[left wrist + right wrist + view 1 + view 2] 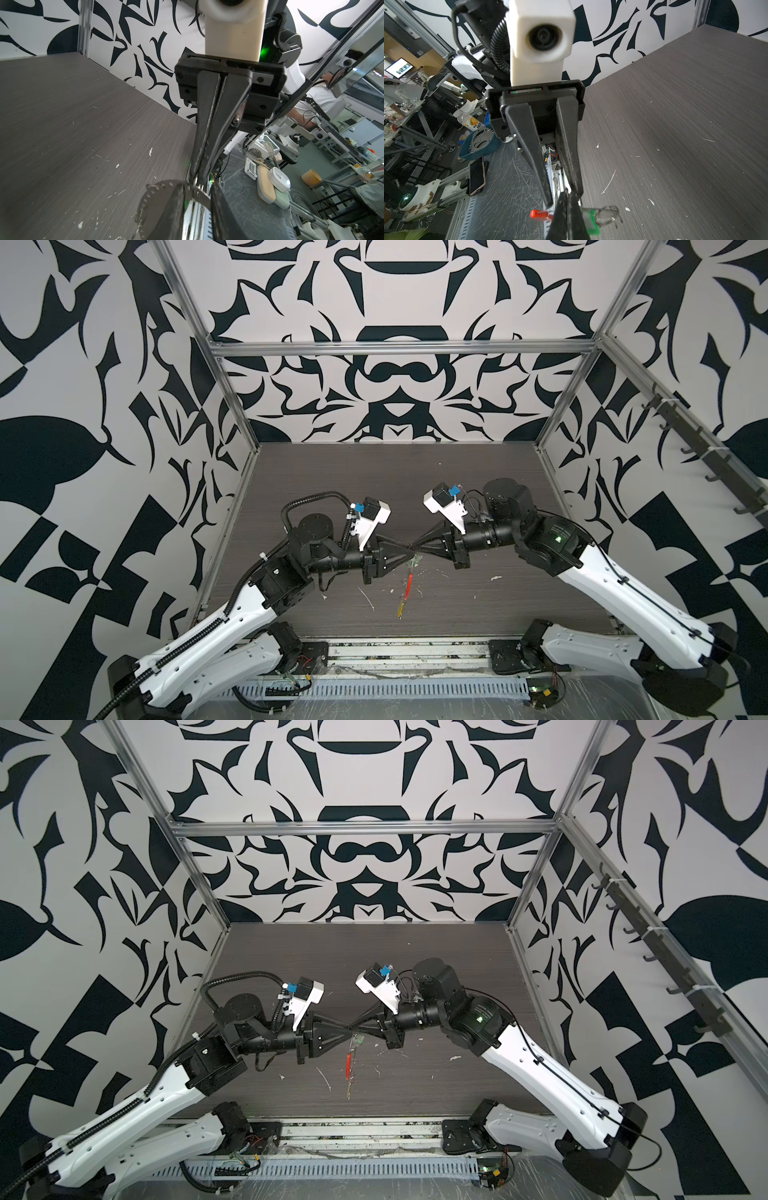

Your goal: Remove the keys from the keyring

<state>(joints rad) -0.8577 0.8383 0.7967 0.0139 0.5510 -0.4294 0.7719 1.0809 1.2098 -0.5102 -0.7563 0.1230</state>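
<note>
Right end effector (567, 197), pressed together, pinches the top of the keyring (409, 584), which hangs below it; left end effector (197, 188) jaws stand slightly apart just beside that pinch; green-tagged key (589, 220) sits beside it, yellow-tagged key (400, 609) well below: judged neither key removed yet.

One keyring (409, 583); two keys: green-tagged key (589, 221), yellow-tagged key (400, 607); two arms: left arm (245, 605), right arm (623, 593).

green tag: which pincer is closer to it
Right. The green tag sits right beside the tips of the right pincer, shut on the keyring; the left pincer, jaws apart, faces it from the opposite side, slightly farther off.
</note>
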